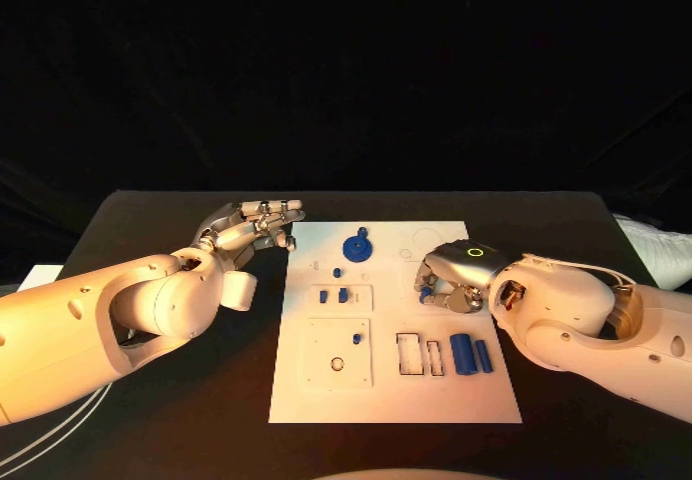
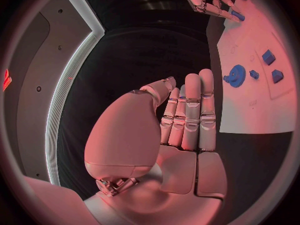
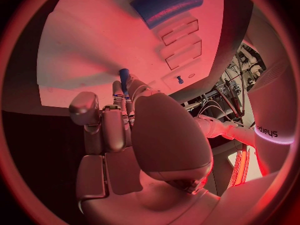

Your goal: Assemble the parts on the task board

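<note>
A: The task board [image 1: 389, 400] is a white plate at the centre of the black surface [image 1: 159, 215], with rectangular cut-outs. A blue gear [image 1: 356, 246] sits near its top; two blue cylinders [image 1: 470, 354] lie at lower right.

B: And each robot hand?

A: The left robot hand [image 1: 257, 228], left of the board, has straight, close-set fingers and holds nothing. The right robot hand [image 1: 450, 280] hangs over the board's right side; the right wrist view shows a small blue peg [image 3: 124, 78] at its fingertips.
</note>
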Robot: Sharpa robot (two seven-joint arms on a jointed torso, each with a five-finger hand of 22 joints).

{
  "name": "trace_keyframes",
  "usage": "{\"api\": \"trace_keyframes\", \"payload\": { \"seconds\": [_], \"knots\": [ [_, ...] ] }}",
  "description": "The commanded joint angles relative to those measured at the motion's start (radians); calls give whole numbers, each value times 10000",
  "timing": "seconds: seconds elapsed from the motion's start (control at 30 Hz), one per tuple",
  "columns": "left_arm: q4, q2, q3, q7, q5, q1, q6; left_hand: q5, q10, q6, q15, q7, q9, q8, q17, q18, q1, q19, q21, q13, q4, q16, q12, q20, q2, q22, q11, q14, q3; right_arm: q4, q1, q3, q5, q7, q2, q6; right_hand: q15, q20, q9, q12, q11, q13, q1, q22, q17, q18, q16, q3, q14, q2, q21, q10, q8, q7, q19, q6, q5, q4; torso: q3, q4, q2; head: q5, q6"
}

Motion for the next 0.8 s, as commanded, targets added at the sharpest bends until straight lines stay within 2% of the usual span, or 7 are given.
{"api": "trace_keyframes", "payload": {
  "seconds": [0.03,0.3,0.4,0.5,0.6,0.7,0.8],
  "knots": [
    [13,8,4,33,-26,-3,185,28,-63,-3,-11,32,2,39,-23,109,-29,-81,-53,-10,-28,49,75,1,74,-22,-13,-40,-83,-25,-75,-48,-199,4,8,-304,-96,12,31,-62,-103,27,168,106,63,-88,97,172,470,79,120,292,79,19,106,148,-18,-78,-7,-4,-9,4,1],
    [16,-12,3,22,-60,-19,176,29,-70,-3,-11,32,3,41,-28,110,-27,-82,-57,-10,-33,51,81,1,81,-25,-13,-44,-88,517,18,-6,435,132,-264,-1243,-86,-4,51,-234,-76,28,260,252,124,-113,160,608,473,-14,247,462,42,109,140,206,-21,-374,2,-8,-11,46,20],
    [13,-23,2,21,-69,-33,172,29,-70,-3,-11,32,3,41,-28,110,-27,-82,-57,-10,-33,51,81,1,81,-25,-13,-44,-88,871,132,38,754,174,-419,-1421,-69,7,51,-293,-55,29,256,292,169,-119,196,723,479,-49,282,468,18,142,147,201,-16,-439,9,-10,-9,45,15],
    [11,-27,2,25,-74,-44,172,29,-70,-3,-11,32,3,41,-28,110,-27,-82,-57,-10,-33,51,81,1,81,-25,-13,-44,-88,1224,280,63,959,212,-542,-1564,-58,16,50,-328,-40,30,241,315,192,-122,215,794,483,-73,303,476,3,164,150,199,-16,-477,-11,2,-13,57,18],
    [10,-19,2,32,-76,-55,173,29,-70,-3,-11,32,3,41,-28,110,-27,-82,-57,-10,-33,51,81,1,81,-25,-13,-44,-88,1566,380,76,1166,264,-576,-1682,-50,23,50,-352,-32,32,231,339,204,-125,227,849,485,-92,324,487,-8,178,155,199,-13,-509,-6,-5,-13,77,12],
    [11,-6,1,39,-77,-63,178,29,-70,-3,-11,32,3,41,-28,110,-27,-82,-57,-10,-33,51,81,1,81,-25,-13,-44,-88,1849,407,81,1430,324,-447,-1710,-43,30,51,-378,-22,35,220,364,214,-128,239,910,487,-109,346,498,-20,193,160,200,-10,-544,-10,-3,-3,118,9],
    [11,14,1,41,-77,-69,192,29,-70,-3,-11,32,3,41,-28,110,-27,-82,-57,-10,-33,51,81,1,81,-25,-13,-44,-88,2078,314,81,1704,431,-224,-1682,-33,38,49,-403,-10,35,193,361,200,-125,235,949,484,-128,347,498,-33,209,151,191,-7,-562,-14,6,-1,165,-19]
  ]
}}
